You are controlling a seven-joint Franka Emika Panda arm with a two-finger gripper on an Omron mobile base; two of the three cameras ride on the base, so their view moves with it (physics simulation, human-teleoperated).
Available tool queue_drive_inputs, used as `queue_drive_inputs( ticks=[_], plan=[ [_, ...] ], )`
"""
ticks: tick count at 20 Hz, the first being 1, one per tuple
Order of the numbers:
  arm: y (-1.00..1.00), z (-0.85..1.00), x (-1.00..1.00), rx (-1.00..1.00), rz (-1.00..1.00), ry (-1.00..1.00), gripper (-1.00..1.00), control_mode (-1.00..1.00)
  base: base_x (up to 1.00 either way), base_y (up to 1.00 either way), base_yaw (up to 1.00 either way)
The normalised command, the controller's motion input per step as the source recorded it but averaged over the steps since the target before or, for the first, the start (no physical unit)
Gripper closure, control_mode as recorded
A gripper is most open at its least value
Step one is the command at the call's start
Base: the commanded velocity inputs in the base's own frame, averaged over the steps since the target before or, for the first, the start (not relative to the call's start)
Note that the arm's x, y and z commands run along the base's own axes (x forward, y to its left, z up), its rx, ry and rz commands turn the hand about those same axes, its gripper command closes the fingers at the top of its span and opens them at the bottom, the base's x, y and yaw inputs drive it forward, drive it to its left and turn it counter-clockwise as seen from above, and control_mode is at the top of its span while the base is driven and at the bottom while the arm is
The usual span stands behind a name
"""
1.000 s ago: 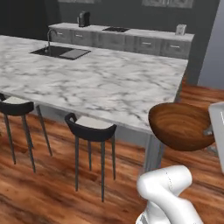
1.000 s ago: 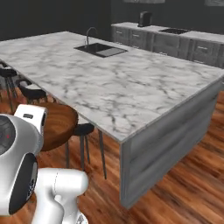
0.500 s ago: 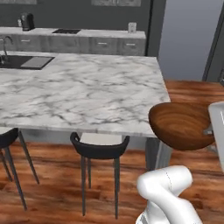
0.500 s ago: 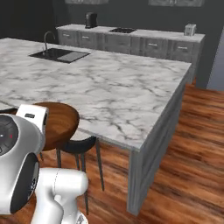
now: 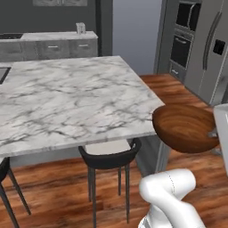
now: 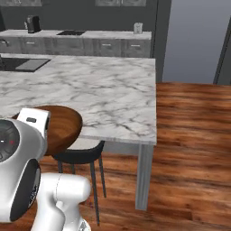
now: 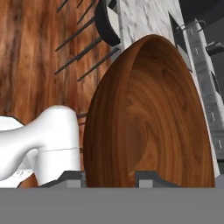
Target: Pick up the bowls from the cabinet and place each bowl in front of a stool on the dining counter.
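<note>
now nearer the dining counter [image 5: 67, 98] corner

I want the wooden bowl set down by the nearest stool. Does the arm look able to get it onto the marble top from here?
Probably yes. The pincer holds the wooden bowl just off the island top's near edge, beside the stool, and the marble there is bare.

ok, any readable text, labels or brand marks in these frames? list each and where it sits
None readable.
Wooden bowl in the gripper: plain wood grain, no label.
Dining counter: marble veining only.
Oven and fridge: dark panels, no legible marks.
Small canister on the back counter: too small to tell.
</note>
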Motion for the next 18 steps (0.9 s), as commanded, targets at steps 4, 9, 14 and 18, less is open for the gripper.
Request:
queue_drive_inputs(
  ticks=[4,9,14,18],
  plan=[
    [0.00,0.00,0.00,0.00,0.00,0.00,1.00,1.00,0.18,0.17,-0.15],
    [0.00,0.00,0.00,0.00,0.00,0.00,1.00,1.00,0.56,-0.16,-0.01],
    [0.00,0.00,0.00,0.00,0.00,0.00,1.00,1.00,0.45,0.02,0.00],
    [0.00,0.00,0.00,0.00,0.00,0.00,1.00,1.00,0.49,0.11,-0.01]
  ],
)
